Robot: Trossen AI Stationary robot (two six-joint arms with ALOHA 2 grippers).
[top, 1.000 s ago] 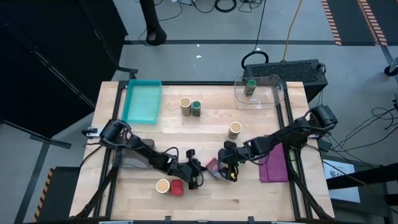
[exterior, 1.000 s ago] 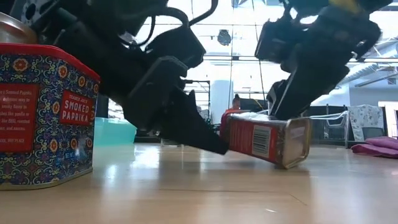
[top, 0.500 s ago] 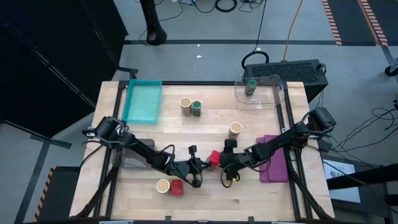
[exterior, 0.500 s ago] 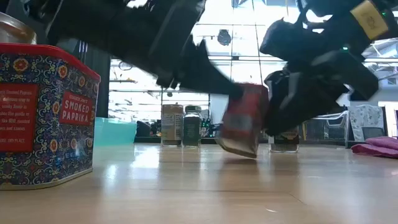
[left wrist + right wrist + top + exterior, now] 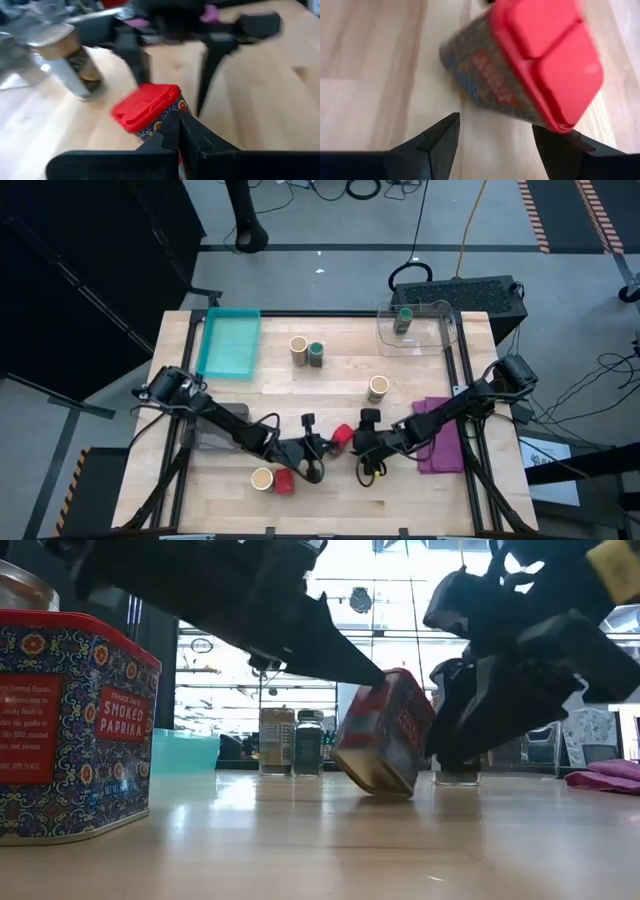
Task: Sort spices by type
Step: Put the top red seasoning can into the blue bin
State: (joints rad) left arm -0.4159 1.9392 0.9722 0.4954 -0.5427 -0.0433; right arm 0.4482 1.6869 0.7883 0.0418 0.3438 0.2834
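Observation:
A red blocky spice tin (image 5: 342, 435) stands tilted on one bottom edge (image 5: 378, 783) between my two grippers near the table's middle front. My left gripper (image 5: 322, 448) is shut against it. My right gripper (image 5: 360, 447) is open, its fingers (image 5: 442, 140) next to the tin's lid (image 5: 545, 55). A second red tin (image 5: 284, 482) and a tan cylinder (image 5: 262, 478) stand near the front edge. Another tan cylinder (image 5: 298, 348) and a green-lidded jar (image 5: 316, 353) stand farther back, a third tan cylinder (image 5: 377, 388) to the right. My left gripper presses its shut fingertips (image 5: 179, 131) on the tilted tin's patterned wall just under the red lid (image 5: 165, 117), slanting down from the table's left. The tin leans on its bottom edge on the table. My right gripper stands close to the tin's lid side (image 5: 432, 720); whether it touches, I cannot tell.
A teal tray (image 5: 228, 343) lies at the far left. A clear container (image 5: 415, 330) at the far right holds a green-lidded jar (image 5: 403, 318). A purple cloth (image 5: 440, 442) lies by the right edge. Bare wood (image 5: 400, 490) shows along the front.
The red tin lay on its side and has been tipped up; it now leans on one bottom edge, lid end raised. My left gripper has risen to the tin's upper wall. My right gripper has stayed in about the same place.

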